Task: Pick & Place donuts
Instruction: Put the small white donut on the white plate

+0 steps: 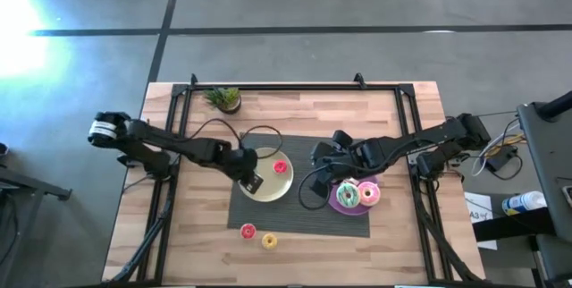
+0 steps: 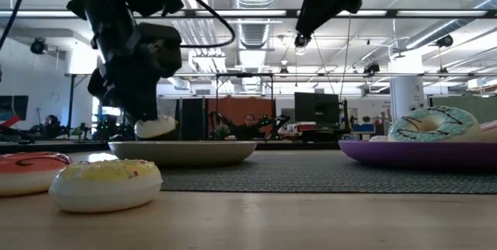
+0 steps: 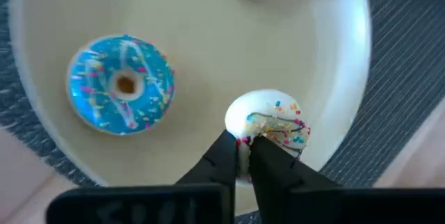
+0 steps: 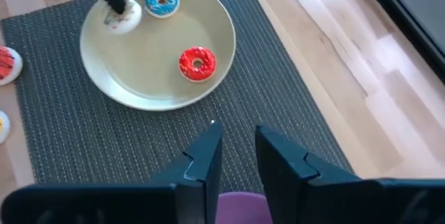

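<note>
My left gripper [image 1: 251,181] is over the cream plate [image 1: 279,190], shut on a cream mini donut with sprinkles [image 3: 270,125]. A blue mini donut [image 3: 122,83] and a red one [image 4: 197,63] lie flat on that plate [image 4: 139,78]. My right gripper [image 4: 236,147] is only slightly open, above the mat between the two plates [image 1: 322,157]. The green donut [image 1: 347,195] and the pink donut [image 1: 368,193] lie on the purple plate [image 1: 335,206]. An orange-red mini donut [image 1: 248,231] and a yellow one [image 1: 269,241] lie on the bare wood. The white-sprinkled larger donut partly shows on the purple plate, behind the green one. My left gripper pinches the cream mini donut by its edge [image 3: 252,140] between the two fingers [image 3: 224,156], coming from above and pointing down. In the low view the donut [image 2: 155,128] sits just above the plate's rim [image 2: 186,147]; whether it touches the plate's inside I cannot tell.
A dark woven mat [image 1: 299,221] lies under both plates. A small potted plant [image 1: 223,99] stands near the table's far edge. Black frame rails [image 1: 179,127] run along the left and right sides. Bare wood [image 1: 375,252] shows along the near edge.
</note>
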{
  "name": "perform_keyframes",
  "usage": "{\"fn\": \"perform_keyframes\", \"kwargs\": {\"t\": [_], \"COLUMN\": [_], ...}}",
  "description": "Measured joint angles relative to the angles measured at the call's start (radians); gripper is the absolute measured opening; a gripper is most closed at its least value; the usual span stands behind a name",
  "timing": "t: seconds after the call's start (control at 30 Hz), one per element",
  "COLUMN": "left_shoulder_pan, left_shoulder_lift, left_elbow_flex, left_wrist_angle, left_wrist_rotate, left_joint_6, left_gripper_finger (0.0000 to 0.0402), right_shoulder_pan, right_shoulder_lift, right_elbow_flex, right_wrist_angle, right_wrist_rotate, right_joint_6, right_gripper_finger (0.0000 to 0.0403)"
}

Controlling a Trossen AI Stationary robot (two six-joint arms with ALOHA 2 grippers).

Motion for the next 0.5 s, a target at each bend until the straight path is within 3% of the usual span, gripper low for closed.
{"fn": "perform_keyframes", "kwargs": {"t": [0.27,0.5], "left_shoulder_pan": [-0.006,-0.009], "left_shoulder_lift": [0.051,0.023], "left_elbow_flex": [0.004,0.005], "left_wrist_angle": [-0.005,-0.071], "left_wrist_rotate": [-0.011,-0.015], "left_joint_6": [0.006,0.013], "left_gripper_finger": [0.0091,0.0107], "right_shoulder_pan": [0.012,0.012], "right_shoulder_lift": [0.0,0.0], "right_elbow_flex": [0.0,0.0], "right_wrist_angle": [-0.007,-0.005], "right_wrist_rotate": [0.007,0.009], "right_joint_6": [0.029,0.031], "right_gripper_finger": [0.0079,0.008]}}
